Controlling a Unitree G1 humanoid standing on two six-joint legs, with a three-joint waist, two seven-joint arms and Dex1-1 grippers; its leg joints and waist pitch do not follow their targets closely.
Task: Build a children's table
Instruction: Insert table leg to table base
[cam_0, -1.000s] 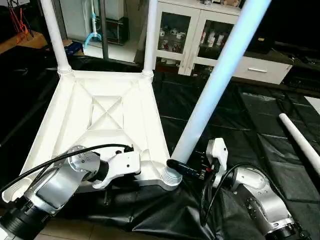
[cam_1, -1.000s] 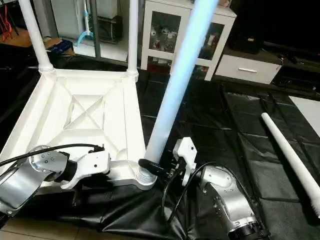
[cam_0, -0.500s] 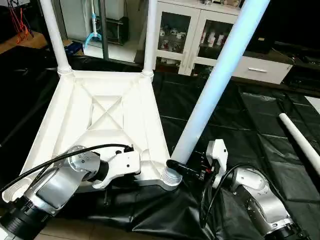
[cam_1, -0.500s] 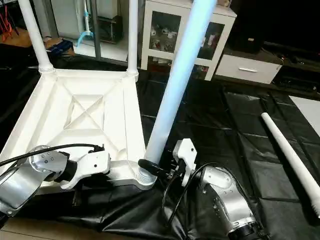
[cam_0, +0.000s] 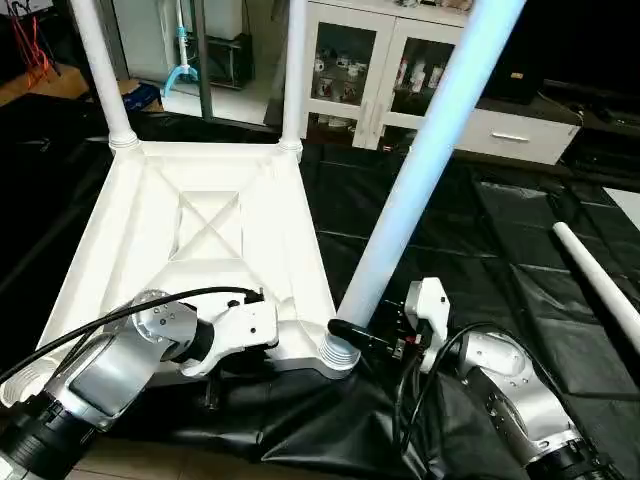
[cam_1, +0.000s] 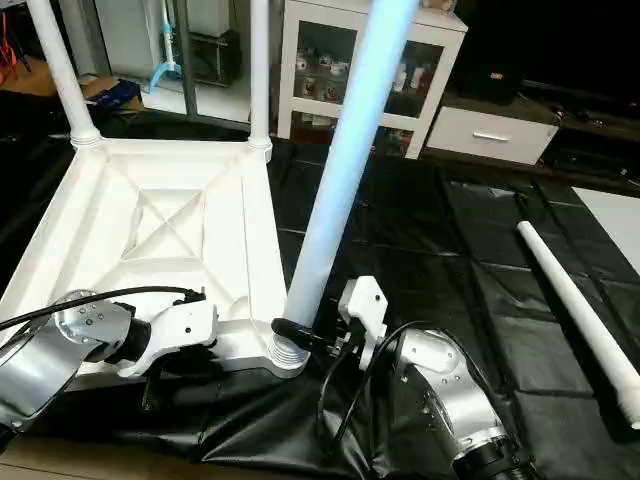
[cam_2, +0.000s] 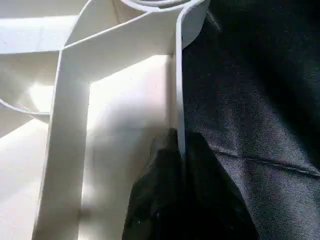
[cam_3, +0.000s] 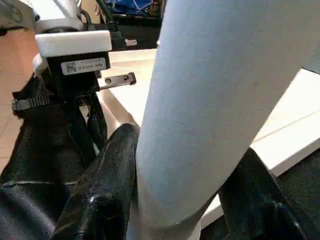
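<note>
The children's table top (cam_0: 215, 225) lies upside down on a black sheet, its X ribs showing. Two white legs (cam_0: 95, 60) (cam_0: 293, 60) stand in its far corner sockets. A third leg (cam_0: 420, 170) leans away to the right from the near right socket (cam_0: 338, 352). My right gripper (cam_0: 365, 335) is shut on this leg just above the socket, one black finger (cam_3: 100, 190) on each side of it. My left gripper (cam_2: 179, 145) is shut on the top's thin near rim, left of that socket. A fourth leg (cam_1: 570, 300) lies loose on the sheet at the right.
The black sheet (cam_0: 480, 230) covers the floor around the table top. A white cabinet with glass doors (cam_0: 400, 70) and a low drawer unit (cam_0: 520, 135) stand behind. A cable (cam_0: 120, 315) runs over my left forearm.
The whole picture has shifted slightly, so the camera moved. Both grippers, the held leg and the table top keep their places relative to one another.
</note>
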